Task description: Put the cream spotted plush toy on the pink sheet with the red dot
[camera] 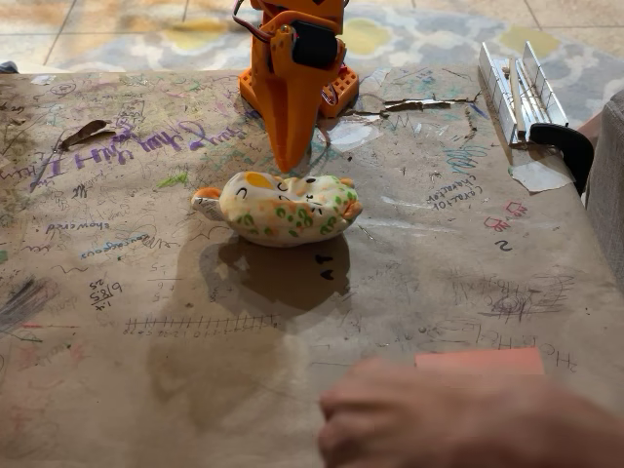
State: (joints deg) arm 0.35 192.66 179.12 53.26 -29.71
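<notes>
Because the fixed view looks across the tabletop [117, 322] toward the arm's base, read every place from the cream spotted plush toy [281, 207], which lies on its side near the middle of the scribbled brown paper. Your tool [286, 156] hangs just behind and above the toy, its orange tip pointing straight down at the toy's far edge, a little left of the toy's middle in this picture. The tip looks drawn to a single point, so the fingers seem narrow or together, yet you cannot tell this for certain from this angle, and it holds nothing. No contact with the toy shows; whether a small gap remains is hard to judge.

The toy's long axis runs left to right across the picture, with an orange ear at each end. So a grasp would likely go best across the short way, front to back, with the fingers spread first.

The pink sheet with the red dot [480, 360] lies well in front of the toy and to its right, near the bottom edge. A person's hand [458, 419] covers its near part, and the dot itself is hidden. Your carry will therefore run from the toy toward the camera and rightward.
</notes>
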